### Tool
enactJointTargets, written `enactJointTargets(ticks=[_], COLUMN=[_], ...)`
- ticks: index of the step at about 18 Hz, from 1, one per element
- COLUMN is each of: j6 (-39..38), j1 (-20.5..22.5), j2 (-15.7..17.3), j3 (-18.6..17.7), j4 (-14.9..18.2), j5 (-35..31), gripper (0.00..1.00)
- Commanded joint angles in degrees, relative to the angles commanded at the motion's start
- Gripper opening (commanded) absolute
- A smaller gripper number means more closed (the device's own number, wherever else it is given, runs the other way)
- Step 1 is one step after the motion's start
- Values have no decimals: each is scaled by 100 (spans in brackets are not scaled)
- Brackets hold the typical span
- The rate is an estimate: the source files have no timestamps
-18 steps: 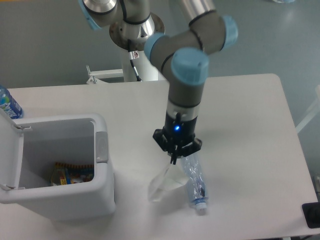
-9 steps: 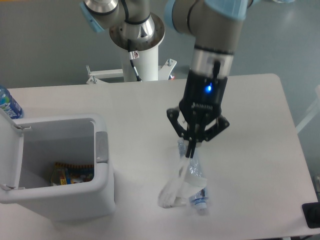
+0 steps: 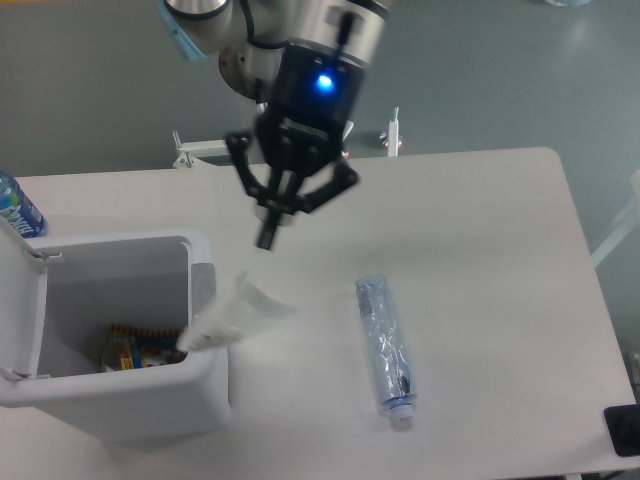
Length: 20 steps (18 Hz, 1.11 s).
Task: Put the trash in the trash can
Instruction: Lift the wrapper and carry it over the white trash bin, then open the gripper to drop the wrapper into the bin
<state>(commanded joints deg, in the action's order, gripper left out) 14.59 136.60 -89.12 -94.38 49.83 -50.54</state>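
Note:
My gripper point(image 3: 268, 236) hangs high over the table, just right of the trash can, its fingers pinched together on the top of the small clear packet point(image 3: 232, 312). The packet dangles down and to the left, and its lower end overlaps the can's right rim. The trash can point(image 3: 120, 408) is a white boxy bin at the front left, open, with its lid tipped up on the left and a grey latch tab point(image 3: 203, 291) on the right rim. The crushed clear bottle point(image 3: 384, 340) lies on the table to the right, white cap point(image 3: 399, 412) toward the front edge.
A colourful wrapper point(image 3: 140, 346) lies in the bottom of the can. An uncrushed bottle with a blue label point(image 3: 14, 206) stands at the far left edge. A black object point(image 3: 624, 430) sits at the front right corner. The arm's base post stands behind the table.
The gripper has lifted the packet off the table beside the crushed bottle and carried it up and left to the can's right rim. The bottle stayed on the table.

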Motion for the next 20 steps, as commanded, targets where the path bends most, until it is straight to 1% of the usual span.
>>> enactJointTargets(ticks=[3, 5, 6, 7, 8, 9, 10, 13, 14, 17, 18, 19, 20], j6=[70, 176, 185, 219, 272, 273, 255, 220, 220, 141, 123, 114, 62], j1=[-159, -282, -309, -318, -326, -318, -318, -318, -318, -160, -55, -11, -10], j2=[44, -8, -17, -17, -26, -61, -113, -202, -211, -421, -500, -623, -763], j3=[-273, -274, -282, -300, -300, -265, -204, -89, -28, 332, 403, 516, 639], j4=[-52, -53, -62, -70, -62, -62, -53, -53, -53, -35, -44, -44, -35], j5=[-9, -9, -9, -9, -9, -17, -18, -53, -61, -96, -192, -420, -779], gripper=[1, 4, 20, 46, 59, 81, 93, 98, 98, 100, 100, 100, 100])
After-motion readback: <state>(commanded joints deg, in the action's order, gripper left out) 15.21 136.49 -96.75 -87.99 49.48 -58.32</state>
